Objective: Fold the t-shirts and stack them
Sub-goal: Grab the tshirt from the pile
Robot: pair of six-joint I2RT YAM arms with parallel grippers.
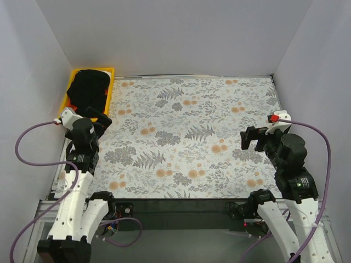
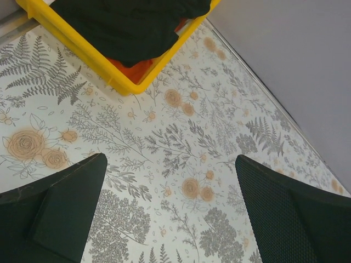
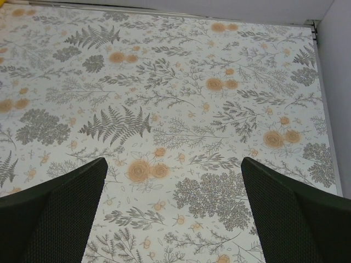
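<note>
A black t-shirt lies heaped in the yellow tray [image 1: 112,87], lapping over one rim. Near the tray's front edge the left gripper [image 2: 170,164] hangs wide apart and empty. Well right of the tray, the right gripper [image 3: 173,164] is spread likewise over the floral table [image 1: 192,137].

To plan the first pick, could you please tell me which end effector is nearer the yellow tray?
The left end effector, open just before the yellow tray holding a black t-shirt; the right end effector hangs across the table.

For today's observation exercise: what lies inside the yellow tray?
A black t-shirt fills the tray, with a strip of orange showing beneath. Anything further under is covered.
</note>
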